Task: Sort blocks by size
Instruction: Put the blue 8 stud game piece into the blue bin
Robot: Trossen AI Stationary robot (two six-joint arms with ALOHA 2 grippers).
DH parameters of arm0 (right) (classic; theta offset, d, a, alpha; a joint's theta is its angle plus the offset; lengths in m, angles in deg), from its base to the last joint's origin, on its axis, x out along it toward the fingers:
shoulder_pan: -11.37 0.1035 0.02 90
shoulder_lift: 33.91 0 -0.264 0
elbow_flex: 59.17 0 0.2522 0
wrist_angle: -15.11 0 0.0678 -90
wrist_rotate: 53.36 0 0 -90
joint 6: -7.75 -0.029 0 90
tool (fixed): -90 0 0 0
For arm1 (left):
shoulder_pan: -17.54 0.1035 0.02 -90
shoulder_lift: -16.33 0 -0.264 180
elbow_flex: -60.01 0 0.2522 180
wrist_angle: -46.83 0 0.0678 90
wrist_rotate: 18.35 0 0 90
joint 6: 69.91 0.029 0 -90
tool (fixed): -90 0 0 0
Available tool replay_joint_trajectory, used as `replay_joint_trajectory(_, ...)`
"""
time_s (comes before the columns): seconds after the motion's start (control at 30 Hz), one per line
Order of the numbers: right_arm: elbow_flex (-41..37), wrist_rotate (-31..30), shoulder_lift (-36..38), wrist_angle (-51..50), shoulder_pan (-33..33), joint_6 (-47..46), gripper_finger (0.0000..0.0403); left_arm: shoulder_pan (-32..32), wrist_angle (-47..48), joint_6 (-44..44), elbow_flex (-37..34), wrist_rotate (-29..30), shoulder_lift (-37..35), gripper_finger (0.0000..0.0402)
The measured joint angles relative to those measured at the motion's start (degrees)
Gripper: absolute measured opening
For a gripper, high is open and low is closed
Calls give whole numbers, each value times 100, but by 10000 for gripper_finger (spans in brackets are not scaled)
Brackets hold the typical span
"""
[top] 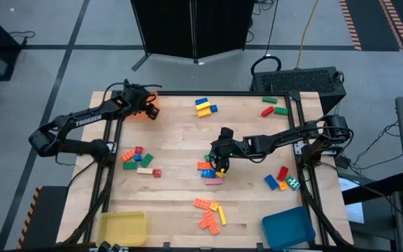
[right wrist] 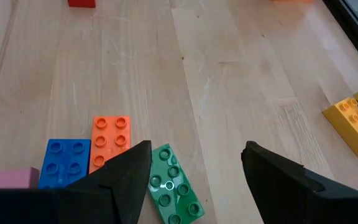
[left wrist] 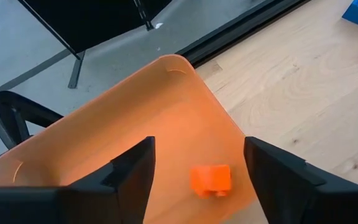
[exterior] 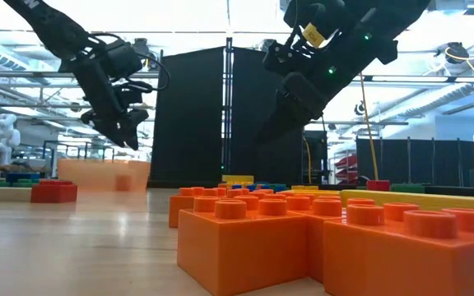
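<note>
I work a wooden table with three trays: orange tray at ten o'clock, yellow tray at seven, blue tray at five. My left pincer hangs over the orange one, fingers spread and empty, one small orange block lying inside beneath it, seemingly the bin for small pieces. My right pincer hovers released over the centre cluster, above a green block. Remaining blocks lie in roughly six scattered groups.
</note>
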Motion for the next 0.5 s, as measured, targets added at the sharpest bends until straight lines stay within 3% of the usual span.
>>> replay_joint_trajectory(0.17, 0, 2, 0, 0, 0, 0, 242, -45, -46, 179, 0, -15, 2, 253)
replay_joint_trajectory(0.5, 203, -48, 159, 6, 14, -281, 242, -648, -766, 592, 0, -602, 3, 254)
